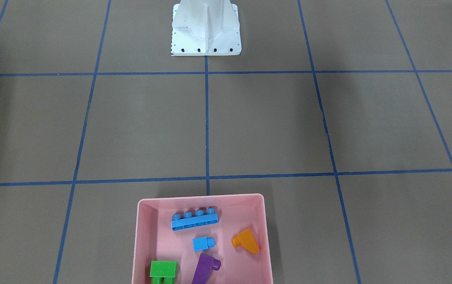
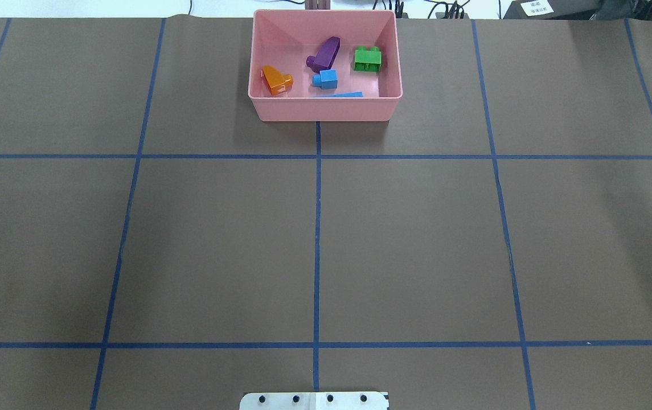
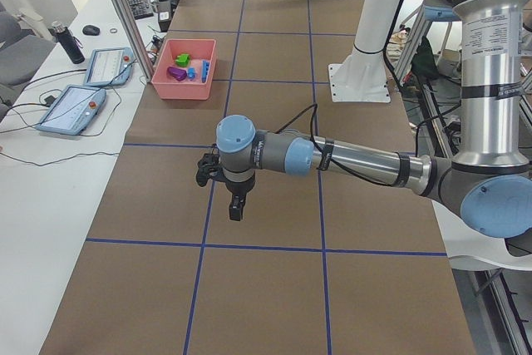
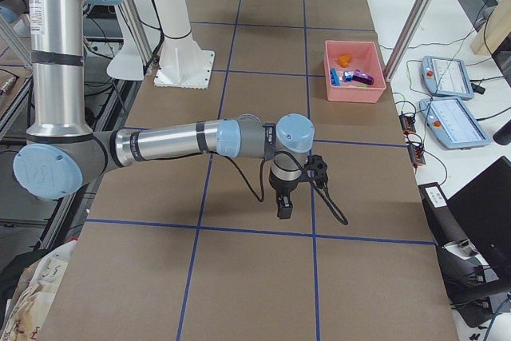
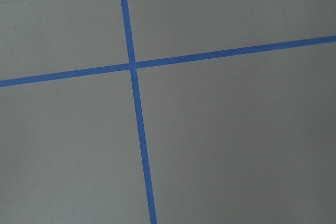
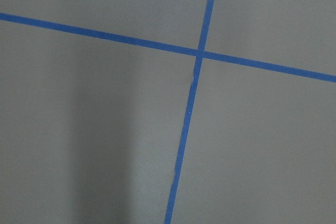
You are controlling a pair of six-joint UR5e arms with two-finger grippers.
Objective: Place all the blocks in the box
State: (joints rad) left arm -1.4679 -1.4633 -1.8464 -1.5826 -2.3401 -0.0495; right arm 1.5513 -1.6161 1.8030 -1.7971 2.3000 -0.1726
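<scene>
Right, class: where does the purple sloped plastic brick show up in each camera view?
Front-facing: purple sloped plastic brick at bottom centre, inside the pink plastic bin.
Overhead: brick at top centre, in the bin.
Exterior left: brick at upper left, in the bin.
Exterior right: brick at upper right, in the bin.
Left wrist: not in it.
Right wrist: not in it.
Shared landmark: the pink bin, seen in all four exterior views.
</scene>
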